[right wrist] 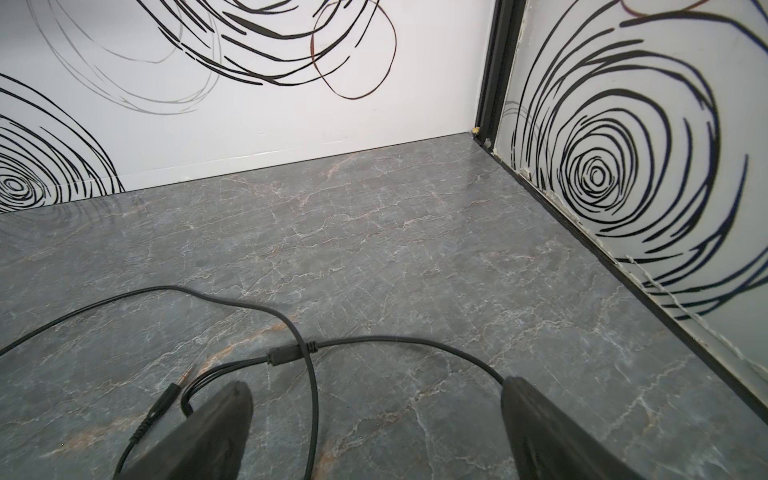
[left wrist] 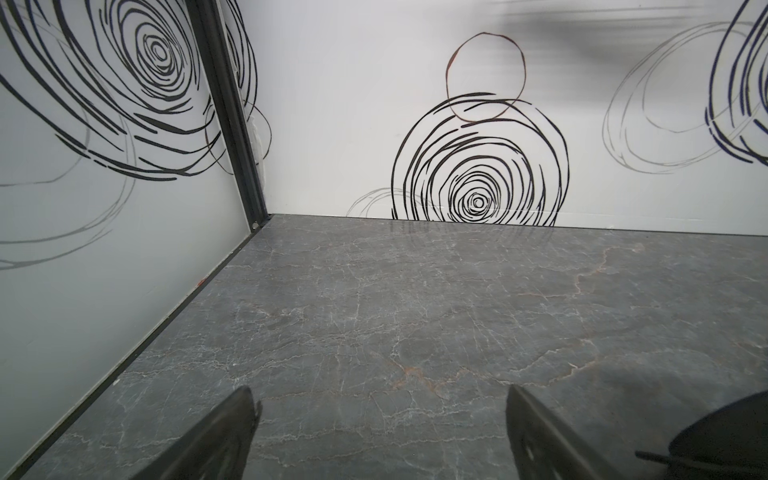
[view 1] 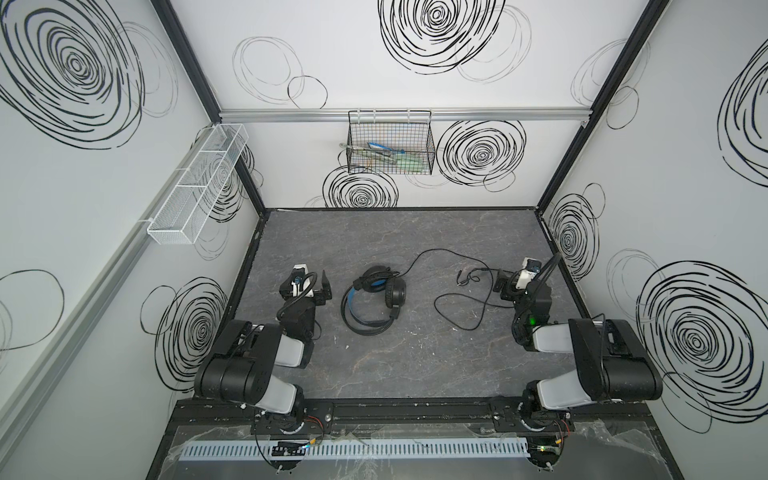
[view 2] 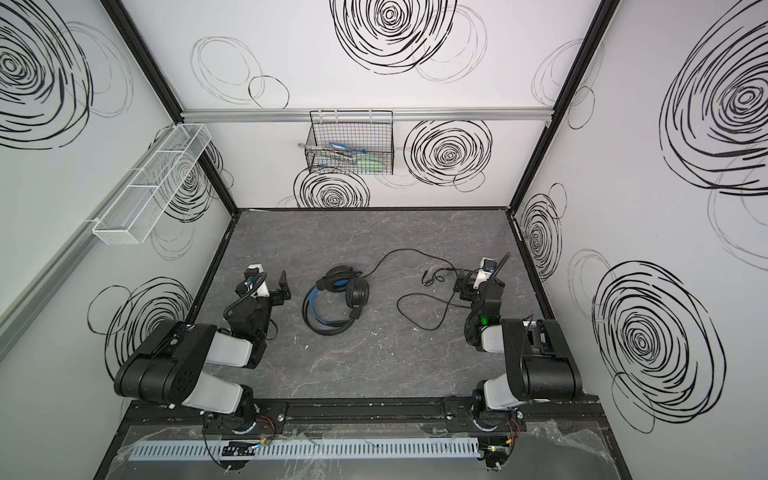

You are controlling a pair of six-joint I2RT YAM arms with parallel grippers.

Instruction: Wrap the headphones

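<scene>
The black headphones lie on the grey marble table in both top views, earcups together and the blue inner strap showing. Their thin black cable snakes right in loose loops and ends in a splitter and a jack plug. My left gripper stands open just left of the headphones with nothing between its fingers; an earcup edge shows in the left wrist view. My right gripper is open low over the cable end, with nothing between its fingers.
A black wire basket holding tools hangs on the back wall. A white mesh tray hangs on the left wall. Patterned walls close the table on three sides, and the right gripper is near the right wall.
</scene>
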